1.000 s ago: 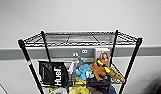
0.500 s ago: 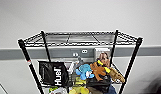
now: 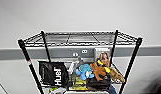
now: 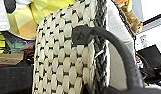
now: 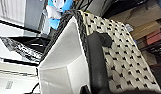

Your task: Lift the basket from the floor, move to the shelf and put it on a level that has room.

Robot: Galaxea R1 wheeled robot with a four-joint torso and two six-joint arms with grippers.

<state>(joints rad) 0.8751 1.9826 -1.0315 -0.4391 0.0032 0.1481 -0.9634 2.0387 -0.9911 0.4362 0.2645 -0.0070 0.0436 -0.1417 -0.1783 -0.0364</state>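
Two dark loop handles, one [image 4: 116, 47] seen from each wrist, are shown close up on the woven basket [image 4: 63, 57]; each gripper is clamped on its handle. Behind the basket stands the shelf [image 3: 131, 62], its top level [image 3: 78, 38] bare above toys [image 3: 96, 71].

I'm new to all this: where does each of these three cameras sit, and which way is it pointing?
Head view: high on the robot, facing forward and down at the shelf; its top level is bare.
Left wrist view: on the left arm, close against the basket by its dark loop handle.
Right wrist view: on the right arm, looking along the basket's rim into its white lining.
Shared: both wrist views show the basket; the blue plush toy appears in the head and right wrist views.
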